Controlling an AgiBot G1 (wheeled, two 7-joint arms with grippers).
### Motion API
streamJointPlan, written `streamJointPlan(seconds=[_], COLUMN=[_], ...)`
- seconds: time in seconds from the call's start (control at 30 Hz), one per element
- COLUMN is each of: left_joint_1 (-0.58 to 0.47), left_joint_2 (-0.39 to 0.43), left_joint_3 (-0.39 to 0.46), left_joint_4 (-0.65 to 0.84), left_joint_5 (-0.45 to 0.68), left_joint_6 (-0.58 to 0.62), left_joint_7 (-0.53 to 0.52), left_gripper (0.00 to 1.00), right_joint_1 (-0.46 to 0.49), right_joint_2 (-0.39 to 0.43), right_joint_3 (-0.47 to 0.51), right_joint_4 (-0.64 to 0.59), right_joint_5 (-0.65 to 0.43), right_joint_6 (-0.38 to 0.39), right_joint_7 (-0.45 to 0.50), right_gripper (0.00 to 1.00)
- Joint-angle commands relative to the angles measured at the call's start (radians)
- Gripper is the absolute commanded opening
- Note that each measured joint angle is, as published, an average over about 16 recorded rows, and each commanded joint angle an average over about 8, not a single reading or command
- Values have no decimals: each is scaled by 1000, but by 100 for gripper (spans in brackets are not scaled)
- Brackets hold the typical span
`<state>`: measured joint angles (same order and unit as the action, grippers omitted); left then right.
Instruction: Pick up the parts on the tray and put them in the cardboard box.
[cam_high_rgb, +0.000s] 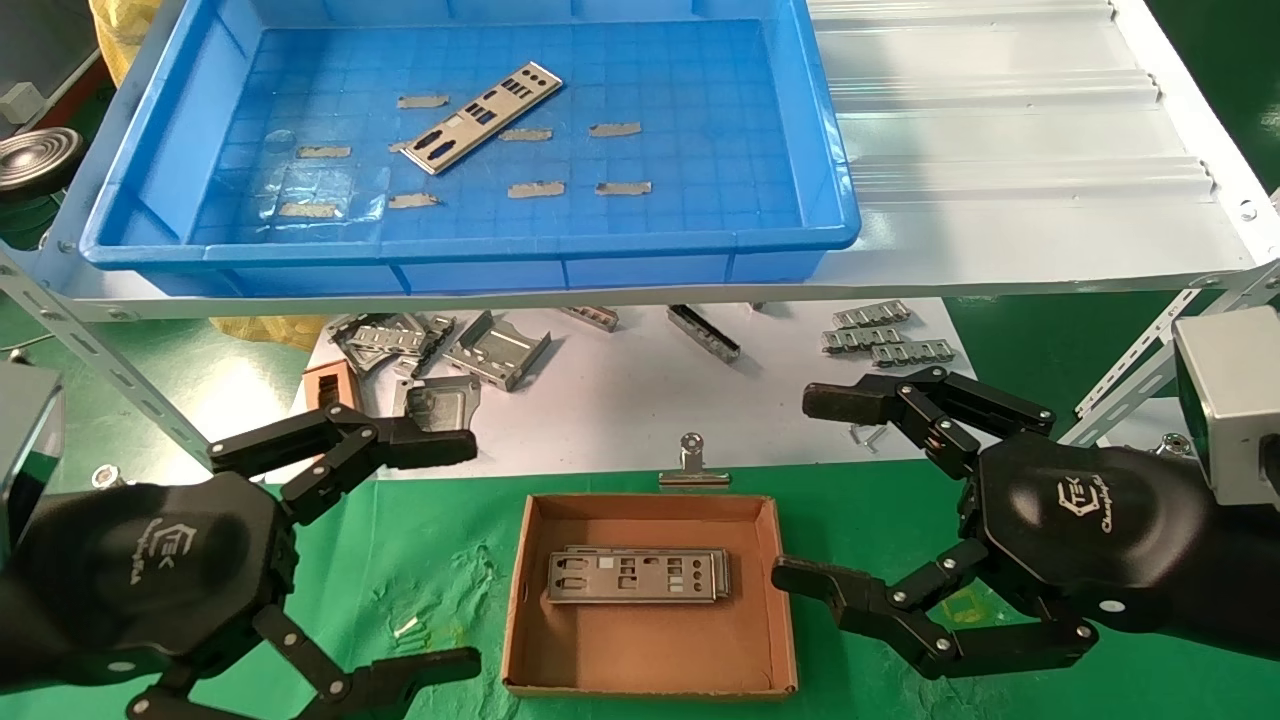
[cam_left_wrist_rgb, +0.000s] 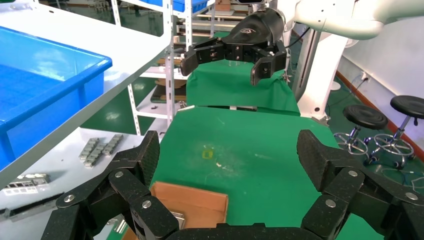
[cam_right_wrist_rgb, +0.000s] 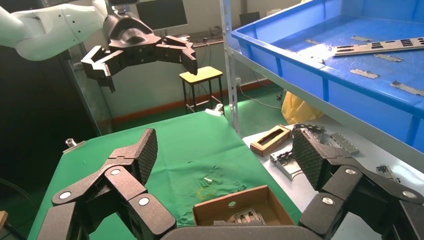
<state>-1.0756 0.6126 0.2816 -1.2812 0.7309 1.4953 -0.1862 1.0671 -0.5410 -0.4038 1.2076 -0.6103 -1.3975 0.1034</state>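
Observation:
One part (cam_high_rgb: 483, 117), a thin silver plate with cut-outs, lies slantwise on the floor of the blue tray (cam_high_rgb: 470, 245) on the raised shelf; it shows too in the right wrist view (cam_right_wrist_rgb: 380, 46). The cardboard box (cam_high_rgb: 650, 640) sits on the green mat below, with a small stack of parts (cam_high_rgb: 635, 575) flat inside. My left gripper (cam_high_rgb: 455, 555) hovers open just left of the box, nothing between its fingers. My right gripper (cam_high_rgb: 810, 488) hovers open just right of the box, also empty. Each wrist view shows a corner of the box (cam_left_wrist_rgb: 192, 205) (cam_right_wrist_rgb: 225, 207).
Grey tape scraps (cam_high_rgb: 535, 188) dot the tray floor. Under the shelf, folded metal brackets (cam_high_rgb: 440, 345), a brown block with a recess (cam_high_rgb: 330, 385) and small grey pieces (cam_high_rgb: 880, 335) lie on white board. A binder clip (cam_high_rgb: 692, 465) sits behind the box. Slanted shelf struts (cam_high_rgb: 100, 370) flank both arms.

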Motion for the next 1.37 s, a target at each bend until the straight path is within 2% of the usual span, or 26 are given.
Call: streamJointPlan(seconds=[0.03, 1.37], left_joint_1=[0, 0], left_joint_2=[0, 0], left_joint_3=[0, 0], left_joint_4=[0, 0], left_joint_5=[0, 0], left_joint_6=[0, 0], left_joint_7=[0, 0], left_gripper=[100, 100], right_joint_1=[0, 0], right_joint_2=[0, 0], right_joint_3=[0, 0], right_joint_4=[0, 0], right_joint_5=[0, 0], right_joint_6=[0, 0], right_joint_7=[0, 0], right_gripper=[100, 100])
